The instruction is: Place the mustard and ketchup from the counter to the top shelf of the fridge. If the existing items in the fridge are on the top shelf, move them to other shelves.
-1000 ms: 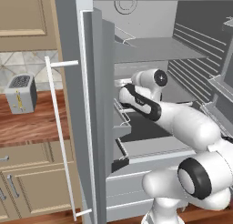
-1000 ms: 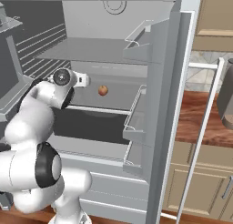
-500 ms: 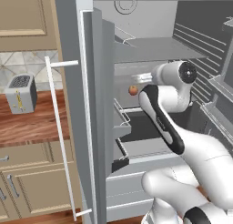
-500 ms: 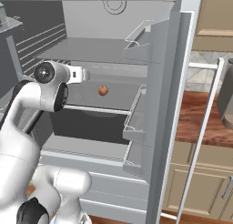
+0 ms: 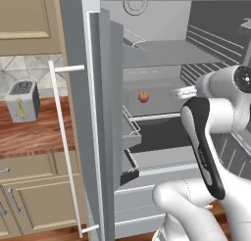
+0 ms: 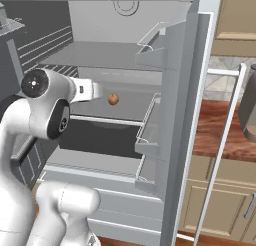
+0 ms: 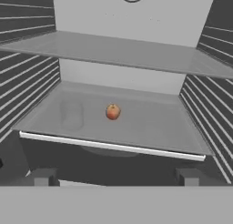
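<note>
The claw [image 7: 113, 181], spread wide and empty, faces into the open fridge [image 5: 93, 54]. The fruit [image 7: 113, 111] sits straight ahead on the shelf [image 7: 150, 127] below the top shelf [image 7: 136, 54]. Judging by this, the bottles come next from the counter [image 5: 34, 137].

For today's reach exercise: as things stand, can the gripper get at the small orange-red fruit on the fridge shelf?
Probably yes. The gripper is open and faces the fruit head-on. The fridge door is open, and nothing stands on the shelf between them.
</note>
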You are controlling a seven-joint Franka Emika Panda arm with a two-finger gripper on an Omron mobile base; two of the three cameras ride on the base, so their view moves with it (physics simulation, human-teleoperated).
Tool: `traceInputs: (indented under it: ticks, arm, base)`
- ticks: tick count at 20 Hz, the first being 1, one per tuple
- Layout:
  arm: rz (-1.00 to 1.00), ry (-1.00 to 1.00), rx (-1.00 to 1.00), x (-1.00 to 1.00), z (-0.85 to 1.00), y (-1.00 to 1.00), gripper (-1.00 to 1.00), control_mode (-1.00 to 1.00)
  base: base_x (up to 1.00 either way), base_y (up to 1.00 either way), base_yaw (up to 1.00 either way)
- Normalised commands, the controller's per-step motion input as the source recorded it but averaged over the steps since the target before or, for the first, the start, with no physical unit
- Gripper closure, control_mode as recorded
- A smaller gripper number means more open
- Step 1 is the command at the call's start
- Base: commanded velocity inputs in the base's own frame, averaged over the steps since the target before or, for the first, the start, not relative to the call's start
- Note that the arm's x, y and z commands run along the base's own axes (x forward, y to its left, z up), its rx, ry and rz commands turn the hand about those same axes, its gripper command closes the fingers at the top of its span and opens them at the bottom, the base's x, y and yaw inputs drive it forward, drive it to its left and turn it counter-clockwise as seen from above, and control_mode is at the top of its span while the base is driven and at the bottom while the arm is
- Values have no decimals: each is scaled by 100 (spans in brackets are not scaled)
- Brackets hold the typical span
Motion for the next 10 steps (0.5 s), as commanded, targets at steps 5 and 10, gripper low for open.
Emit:
traceInputs:
  ticks: [5,10]
  arm:
    - [2,18,-3,-99,0,-4,-100,-100]
    - [6,0,0,-81,0,-1,-100,-100]
  base:
    - [0,0,0]
    - [0,0,0]
